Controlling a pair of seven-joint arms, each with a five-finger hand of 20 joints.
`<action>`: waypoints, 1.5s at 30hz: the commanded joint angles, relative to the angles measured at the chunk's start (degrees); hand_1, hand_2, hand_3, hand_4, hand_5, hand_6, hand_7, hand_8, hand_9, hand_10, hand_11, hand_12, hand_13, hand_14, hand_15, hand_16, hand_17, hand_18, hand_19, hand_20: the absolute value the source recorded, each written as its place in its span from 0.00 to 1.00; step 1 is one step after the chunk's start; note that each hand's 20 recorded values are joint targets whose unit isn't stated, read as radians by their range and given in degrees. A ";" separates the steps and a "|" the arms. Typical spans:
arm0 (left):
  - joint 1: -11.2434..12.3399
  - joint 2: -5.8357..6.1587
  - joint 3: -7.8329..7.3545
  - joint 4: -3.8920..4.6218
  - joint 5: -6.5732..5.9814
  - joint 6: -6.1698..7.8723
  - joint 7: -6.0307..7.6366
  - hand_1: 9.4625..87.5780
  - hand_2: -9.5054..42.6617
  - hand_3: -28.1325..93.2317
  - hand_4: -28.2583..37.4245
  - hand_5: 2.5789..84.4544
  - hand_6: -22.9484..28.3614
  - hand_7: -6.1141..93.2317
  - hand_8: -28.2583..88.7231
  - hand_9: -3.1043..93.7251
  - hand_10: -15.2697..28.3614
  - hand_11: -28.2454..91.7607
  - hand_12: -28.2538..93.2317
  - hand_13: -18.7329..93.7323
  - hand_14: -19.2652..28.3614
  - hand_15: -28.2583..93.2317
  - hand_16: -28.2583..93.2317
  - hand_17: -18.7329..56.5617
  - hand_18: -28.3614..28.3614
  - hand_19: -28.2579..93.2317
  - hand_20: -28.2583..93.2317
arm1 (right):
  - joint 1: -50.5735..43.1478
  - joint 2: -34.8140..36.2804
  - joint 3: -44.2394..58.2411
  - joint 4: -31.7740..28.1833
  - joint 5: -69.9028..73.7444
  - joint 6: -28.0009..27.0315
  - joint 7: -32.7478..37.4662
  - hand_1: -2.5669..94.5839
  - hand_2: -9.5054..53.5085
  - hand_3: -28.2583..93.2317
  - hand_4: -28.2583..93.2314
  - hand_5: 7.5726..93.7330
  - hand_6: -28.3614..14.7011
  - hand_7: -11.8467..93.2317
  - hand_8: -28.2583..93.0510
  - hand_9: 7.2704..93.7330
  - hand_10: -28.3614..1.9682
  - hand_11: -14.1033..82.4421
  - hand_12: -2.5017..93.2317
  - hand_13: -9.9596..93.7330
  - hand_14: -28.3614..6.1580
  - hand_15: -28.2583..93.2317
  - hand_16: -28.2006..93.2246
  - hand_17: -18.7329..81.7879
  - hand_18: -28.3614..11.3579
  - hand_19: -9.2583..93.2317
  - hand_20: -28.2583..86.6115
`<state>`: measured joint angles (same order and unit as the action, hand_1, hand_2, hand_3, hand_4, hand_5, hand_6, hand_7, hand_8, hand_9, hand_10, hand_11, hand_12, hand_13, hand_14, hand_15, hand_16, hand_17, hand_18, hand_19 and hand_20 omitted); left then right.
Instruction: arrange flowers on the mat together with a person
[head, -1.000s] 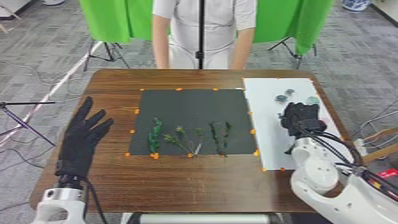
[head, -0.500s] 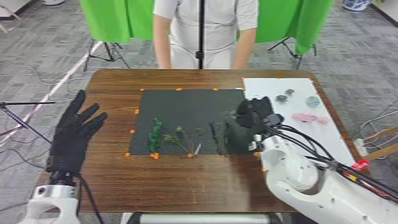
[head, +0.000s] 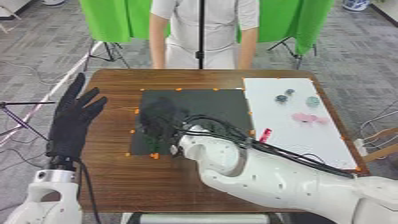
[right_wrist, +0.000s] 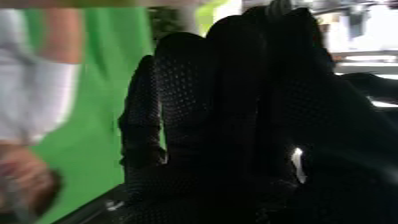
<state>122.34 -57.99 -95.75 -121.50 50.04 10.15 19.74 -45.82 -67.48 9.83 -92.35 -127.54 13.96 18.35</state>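
My right hand (head: 163, 117) hangs over the left half of the dark mat (head: 226, 102) in the head view, hiding much of the greenery. The lower end of a green stem (head: 155, 145) shows below it. In the right wrist view that hand (right_wrist: 213, 120) holds its fingertips together around a small grey thing (right_wrist: 280, 7). My left hand (head: 75, 120) is open and empty above the table's left side. On the white sheet (head: 284, 145) lie small grey-green flowers (head: 282, 98), a pale green one (head: 313, 101) and pink ones (head: 305, 117).
My right arm (head: 258, 172) crosses the front right of the brown table (head: 133, 185). Orange markers edge the mat and the sheet. A person (head: 204, 30) stands beyond the far edge, arms hanging down.
My right hand has moved left from the white sheet across the dark mat, uncovering the pink flowers and covering the stems. My left hand has risen slightly toward the far side.
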 joint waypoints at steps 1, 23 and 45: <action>-0.45 1.32 0.63 -0.88 -1.49 2.20 1.94 0.14 0.26 0.85 0.00 0.26 0.36 0.18 0.16 0.32 0.63 0.31 0.35 0.38 0.80 0.41 0.24 0.12 0.99 0.62 0.24 | 2.44 -4.69 -3.83 1.37 -3.18 -3.30 1.19 0.59 0.04 0.71 0.00 0.81 0.86 0.32 0.20 0.86 0.72 0.62 0.29 0.81 0.71 0.76 0.43 0.38 0.33 0.75 0.56; -0.87 1.00 0.80 -0.56 -1.90 2.14 2.48 0.15 0.25 0.85 0.00 0.26 0.37 0.18 0.16 0.32 0.63 0.31 0.35 0.38 0.80 0.41 0.24 0.12 0.99 0.63 0.24 | 2.41 -5.57 -4.04 2.02 -10.69 -11.29 6.03 0.53 0.00 0.70 0.00 0.77 0.82 0.30 0.20 0.80 0.67 0.68 0.29 0.76 0.65 0.80 0.43 0.36 0.29 0.75 0.56; -2.58 0.37 1.38 0.31 -0.85 -0.07 0.10 0.16 0.25 0.86 0.01 0.26 0.37 0.18 0.16 0.32 0.63 0.31 0.35 0.38 0.80 0.41 0.24 0.12 0.99 0.63 0.23 | 8.23 -6.51 -10.58 3.05 -4.74 -0.37 21.43 0.51 0.00 0.72 0.01 0.77 0.77 0.30 0.21 0.82 0.65 0.70 0.28 0.77 0.63 0.82 0.42 0.37 0.24 0.76 0.57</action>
<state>119.05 -56.73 -94.18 -121.39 48.78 10.78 20.81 -38.80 -73.34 -1.77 -89.45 -131.84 12.36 38.52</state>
